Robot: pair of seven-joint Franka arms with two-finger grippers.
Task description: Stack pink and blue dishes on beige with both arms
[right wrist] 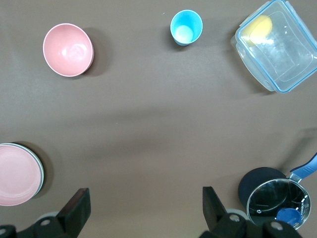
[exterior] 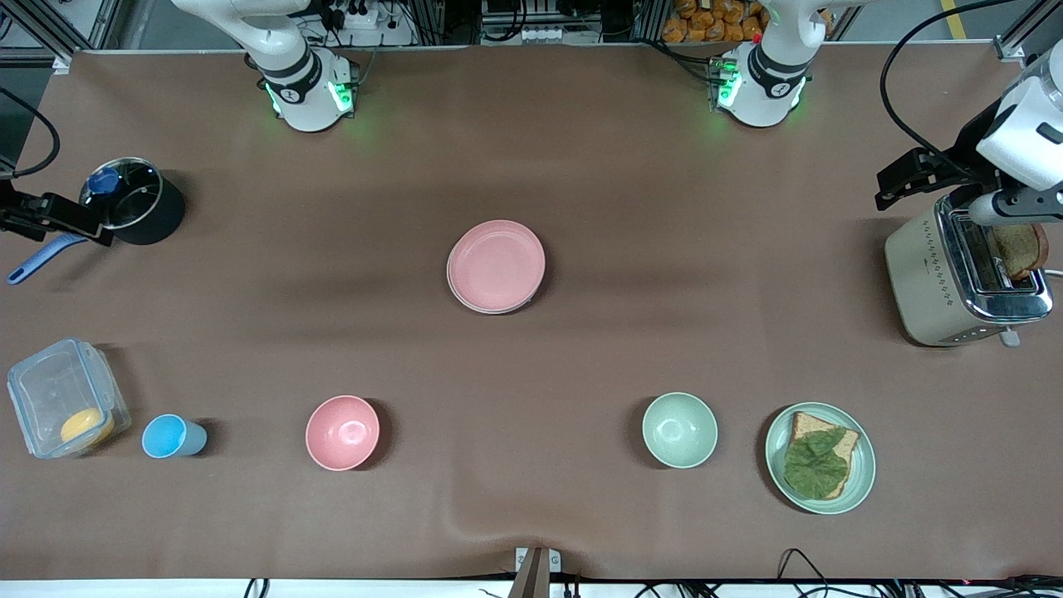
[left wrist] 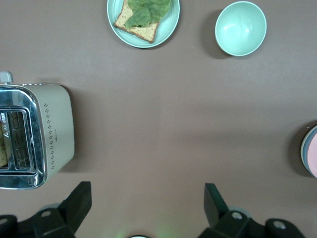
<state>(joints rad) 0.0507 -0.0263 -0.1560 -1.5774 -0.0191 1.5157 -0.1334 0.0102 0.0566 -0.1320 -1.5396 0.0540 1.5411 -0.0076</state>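
Note:
The pink plate [exterior: 497, 266] lies on top of a stack at the middle of the table, also seen as the pink plate [right wrist: 17, 173] and the pink plate [left wrist: 313, 156]. Thin rims of plates under it show: a bluish-grey rim [left wrist: 303, 148] and a pale rim [exterior: 453, 289]. The beige plate's face is hidden under the stack. My left gripper [left wrist: 147, 191] hangs open and holds nothing, high beside the toaster [exterior: 955, 278]. My right gripper [right wrist: 146, 196] is open too, holding nothing, up near the pot [exterior: 133, 201].
Along the edge nearest the front camera stand a clear container [exterior: 62, 399], a blue cup [exterior: 170, 436], a pink bowl [exterior: 342, 432], a green bowl [exterior: 679, 429] and a green plate [exterior: 864, 465] with toast and lettuce. A bread slice [exterior: 1017, 249] sticks out of the toaster.

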